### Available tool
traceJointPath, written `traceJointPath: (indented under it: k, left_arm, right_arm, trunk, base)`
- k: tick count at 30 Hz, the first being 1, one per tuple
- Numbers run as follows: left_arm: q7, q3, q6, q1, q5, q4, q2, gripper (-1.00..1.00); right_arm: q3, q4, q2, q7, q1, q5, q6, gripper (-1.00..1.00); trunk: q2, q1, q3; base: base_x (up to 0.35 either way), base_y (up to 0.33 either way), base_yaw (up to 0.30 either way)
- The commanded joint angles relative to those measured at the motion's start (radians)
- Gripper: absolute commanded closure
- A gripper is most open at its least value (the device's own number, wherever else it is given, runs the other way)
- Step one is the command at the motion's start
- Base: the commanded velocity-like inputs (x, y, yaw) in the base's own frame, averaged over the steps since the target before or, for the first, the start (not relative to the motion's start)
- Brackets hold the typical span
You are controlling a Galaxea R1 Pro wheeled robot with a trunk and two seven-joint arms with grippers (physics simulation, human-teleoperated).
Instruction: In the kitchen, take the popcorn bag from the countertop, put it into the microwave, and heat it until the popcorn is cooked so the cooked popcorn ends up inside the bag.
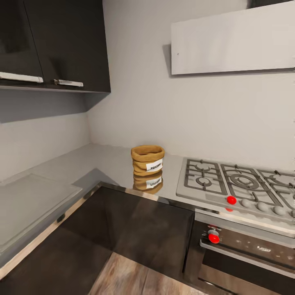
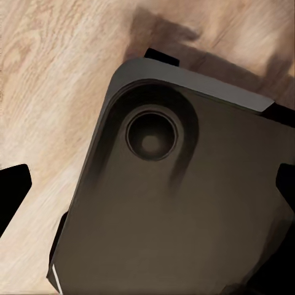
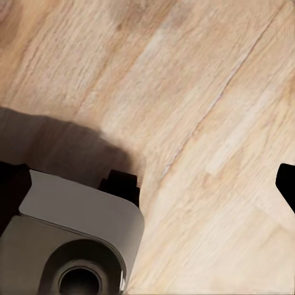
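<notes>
The popcorn bag [image 1: 148, 159] stands upright on the tabletop [image 1: 78, 164], long axis vertical, its rolled rim open upward and its white label [image 1: 154, 166] turned toward about five o'clock in the head view. The label's writing is too blurred to read. The bag's reflection lies on the shiny surface just below it. At three o'clock from the bag sits the gas hob [image 1: 237, 186], near it but apart, with a red knob [image 1: 231, 200] at its front edge; below that is the oven [image 1: 246, 254]. At ten o'clock hang dark wall cabinets [image 1: 57, 41].

Both wrist views look down on the pale wood floor [image 3: 203, 92] and part of the robot's base [image 2: 184, 209]. Each shows dark finger tips [image 2: 12, 190] [image 3: 286, 184] at opposite edges, so both sets of fingers are spread, holding nothing.
</notes>
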Motion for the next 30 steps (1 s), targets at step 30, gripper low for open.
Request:
traceJointPath:
  k: [30]
  left_arm:
    - [0.001,-0.003,-0.003,0.0,0.008,-0.011,0.001,-1.0]
  right_arm:
    - [-0.009,0.004,-0.001,0.001,-0.001,0.003,0.001,-1.0]
  trunk:
    - [0.097,-0.054,0.043]
  base:
    - [-0.086,0.0,0.0]
